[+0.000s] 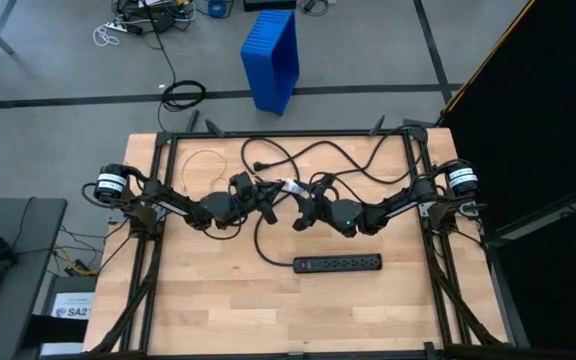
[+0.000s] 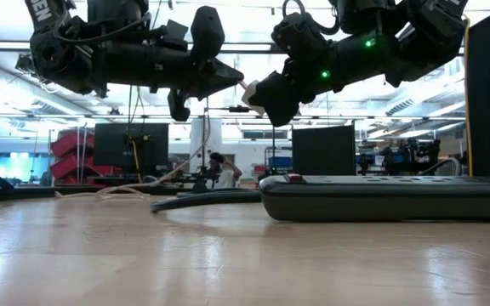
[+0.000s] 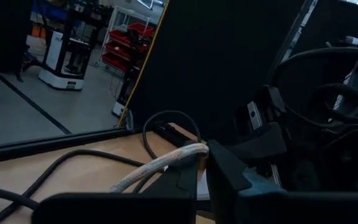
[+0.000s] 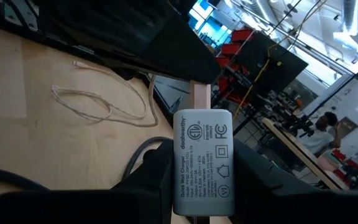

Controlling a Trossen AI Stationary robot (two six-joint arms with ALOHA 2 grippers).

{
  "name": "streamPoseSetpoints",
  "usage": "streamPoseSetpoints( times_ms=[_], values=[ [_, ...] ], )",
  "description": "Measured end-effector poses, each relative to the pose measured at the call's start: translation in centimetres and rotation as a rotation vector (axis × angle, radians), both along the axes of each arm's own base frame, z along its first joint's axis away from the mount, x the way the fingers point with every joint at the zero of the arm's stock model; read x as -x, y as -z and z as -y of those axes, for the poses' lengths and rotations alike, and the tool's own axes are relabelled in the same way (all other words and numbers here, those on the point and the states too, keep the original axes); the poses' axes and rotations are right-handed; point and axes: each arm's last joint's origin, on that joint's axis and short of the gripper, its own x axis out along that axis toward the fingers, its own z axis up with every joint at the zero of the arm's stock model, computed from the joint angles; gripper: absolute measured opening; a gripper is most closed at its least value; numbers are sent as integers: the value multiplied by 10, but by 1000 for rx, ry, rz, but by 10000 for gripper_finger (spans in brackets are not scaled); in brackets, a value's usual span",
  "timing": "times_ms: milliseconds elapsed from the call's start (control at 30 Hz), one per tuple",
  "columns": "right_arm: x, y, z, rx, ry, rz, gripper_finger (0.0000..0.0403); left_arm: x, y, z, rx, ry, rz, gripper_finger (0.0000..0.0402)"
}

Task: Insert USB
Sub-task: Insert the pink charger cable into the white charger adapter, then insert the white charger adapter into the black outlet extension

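We are gripping the white charger block (image 4: 204,163) in our right gripper (image 1: 303,216) and pinching the USB (image 3: 160,165) plug end in our clenched left gripper (image 1: 268,205), both held above the table (image 1: 218,310), nearly touching. If we are misaligning the plug, it is likely jamming against the charger face, or the thin cable is slipping in our fingers.

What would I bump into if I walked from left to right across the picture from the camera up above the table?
Left gripper, holding the USB cable's end → white charger → right gripper, clamped on that charger. Lower down, the black power strip lies on the table.
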Motion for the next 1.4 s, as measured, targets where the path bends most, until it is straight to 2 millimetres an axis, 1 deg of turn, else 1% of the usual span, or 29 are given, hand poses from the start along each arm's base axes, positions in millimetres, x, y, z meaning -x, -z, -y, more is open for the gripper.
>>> streamPoseSetpoints(
  times_ms=[233,500,867,967,1033,1133,1233,1333,1400],
  values=[
    [1,-14,-1,-17,-19,161,85,1,-12,0,-26,5,110,0],
    [1,-14,-1,-17,-26,159,85,1,-10,0,-34,17,77,0],
    [1,-14,-1,-22,-33,164,85,0,-9,1,-28,54,74,0],
    [1,-14,-1,-21,-34,161,85,0,-8,2,-64,52,54,2],
    [1,-13,-1,-18,-33,153,85,1,-8,2,-99,49,33,11],
    [1,-12,-6,-3,-35,123,85,2,-6,3,-158,65,-4,39],
    [2,-14,-11,3,-3,122,85,12,-5,3,-197,72,-21,74],
    [3,-26,-12,-8,11,197,85,25,8,3,-217,88,-122,110],
    [3,-24,-12,-5,7,186,85,33,4,2,-214,74,-88,132]
  ],
)
